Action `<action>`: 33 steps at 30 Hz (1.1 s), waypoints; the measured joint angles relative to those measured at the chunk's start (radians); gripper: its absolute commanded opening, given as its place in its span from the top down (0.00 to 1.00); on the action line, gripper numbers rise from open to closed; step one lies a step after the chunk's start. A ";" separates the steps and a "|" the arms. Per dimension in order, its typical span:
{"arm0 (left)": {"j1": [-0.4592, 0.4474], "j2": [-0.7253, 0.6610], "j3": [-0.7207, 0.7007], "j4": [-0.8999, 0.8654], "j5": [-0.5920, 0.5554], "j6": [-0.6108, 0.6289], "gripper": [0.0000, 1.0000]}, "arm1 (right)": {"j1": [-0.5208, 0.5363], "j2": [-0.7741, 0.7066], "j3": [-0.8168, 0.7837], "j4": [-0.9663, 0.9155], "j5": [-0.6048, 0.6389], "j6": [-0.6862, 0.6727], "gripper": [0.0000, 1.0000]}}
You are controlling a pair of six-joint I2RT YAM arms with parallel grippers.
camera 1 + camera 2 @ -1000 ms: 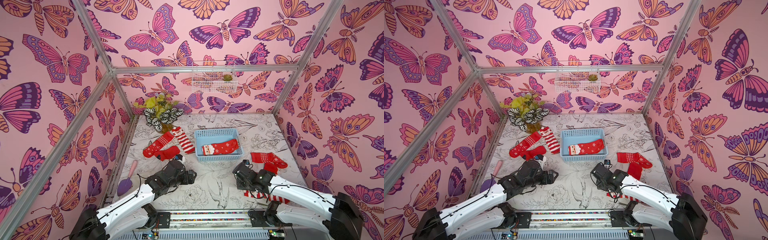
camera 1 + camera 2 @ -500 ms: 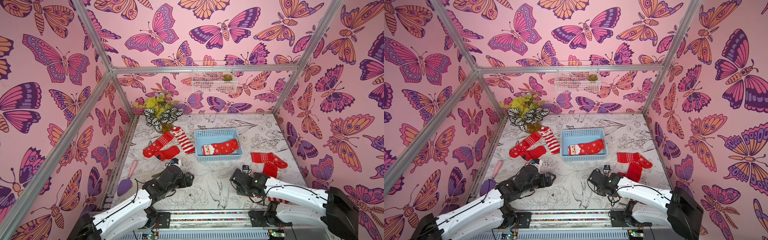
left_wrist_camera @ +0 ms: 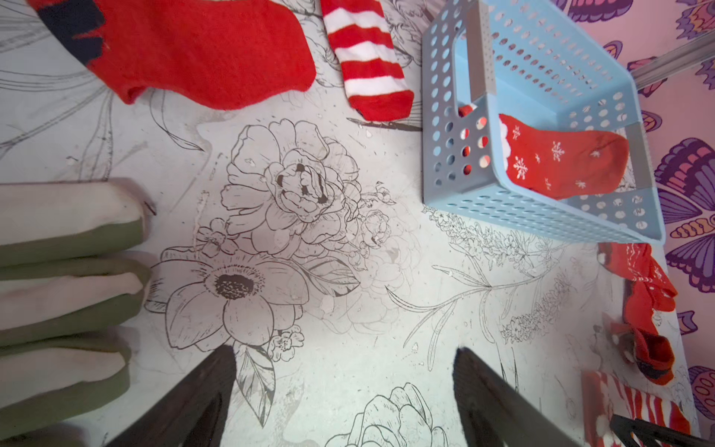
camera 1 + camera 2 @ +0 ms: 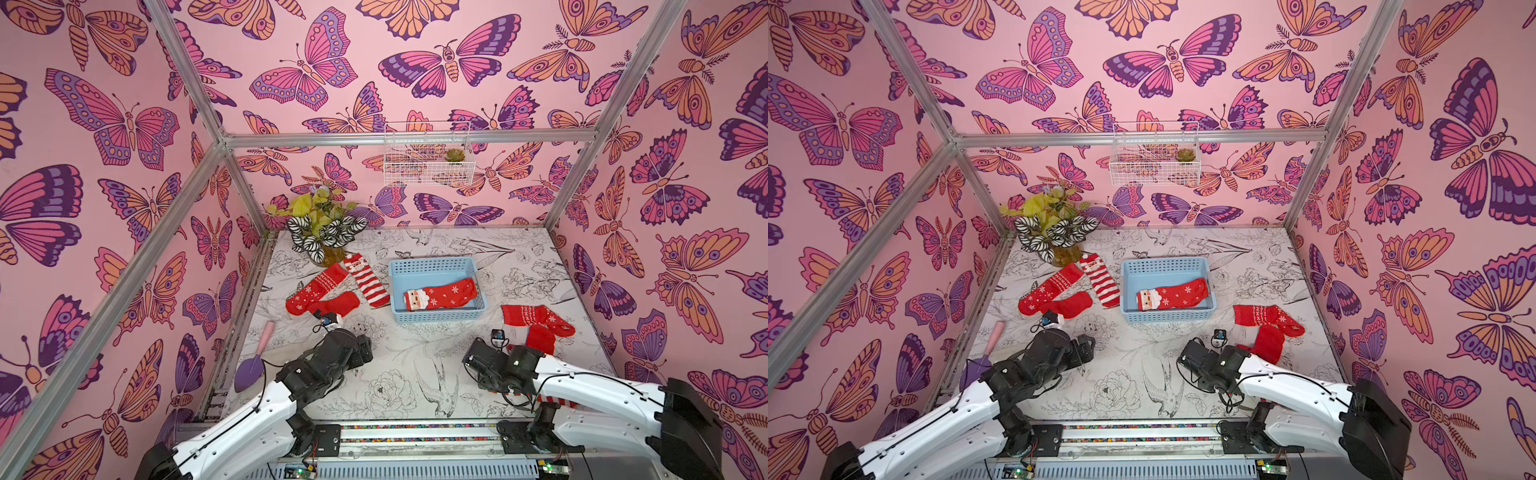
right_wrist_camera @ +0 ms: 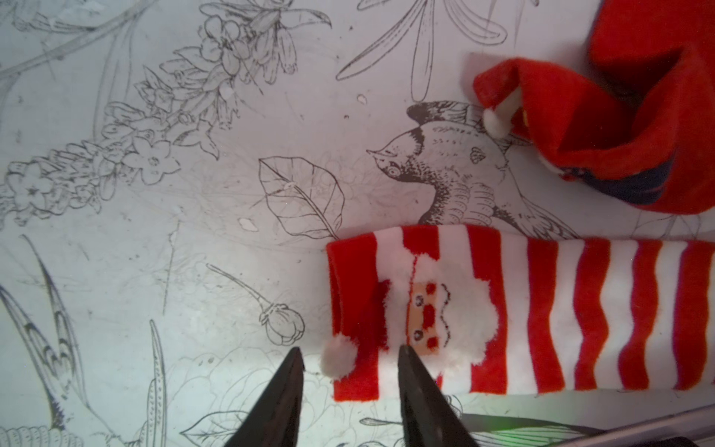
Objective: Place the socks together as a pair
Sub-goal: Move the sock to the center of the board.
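Seemingly, right hand (image 5: 350, 348) straddles striped sock (image 5: 541, 309).

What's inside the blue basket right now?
One red Santa-faced snowflake sock lies in the blue basket, along its near wall. Whether a second sock lies beneath it is hidden.

Catalogue entry: paired arms, bench-mounted. Left arm (image 4: 249, 419) and right arm (image 4: 594, 386): rounded glossy white shell links dotted with small dark screw heads; black joint housings at elbow and wrist; blocky matt-black shoulder casings. Thin black cables run along each white link (looping free at the joints). One small wrist camera (image 4: 498, 334) with a blue face per arm. Left end effector (image 3: 344, 350) and right end effector (image 5: 350, 348): black tapering fingers (image 3: 487, 391), faintly ribbed
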 measured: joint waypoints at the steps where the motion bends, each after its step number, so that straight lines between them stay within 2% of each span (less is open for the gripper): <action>1: 0.002 -0.011 0.000 -0.004 -0.007 -0.007 0.11 | 0.000 0.008 0.000 0.005 0.000 0.000 0.58; 8: 0.018 -0.042 -0.005 -0.011 -0.014 -0.040 0.11 | 0.000 0.086 0.002 0.023 0.000 0.000 0.63; 14: 0.021 -0.036 -0.007 -0.013 -0.013 -0.041 0.11 | 0.000 0.182 0.013 0.070 -0.012 0.002 0.82; 18: 0.027 -0.034 -0.010 -0.014 -0.011 -0.040 0.11 | 0.000 0.239 0.032 0.072 -0.012 0.008 1.00; 23: 0.034 -0.040 -0.010 -0.014 -0.001 -0.022 0.12 | 0.000 0.230 0.045 0.110 -0.034 0.003 1.00; 28: 0.034 -0.067 -0.005 -0.018 0.040 0.023 0.14 | 0.007 0.114 0.068 0.128 -0.061 -0.005 1.00; 33: 0.034 -0.090 0.106 -0.099 0.074 0.196 0.14 | 0.014 -0.043 0.166 0.127 -0.070 -0.060 1.00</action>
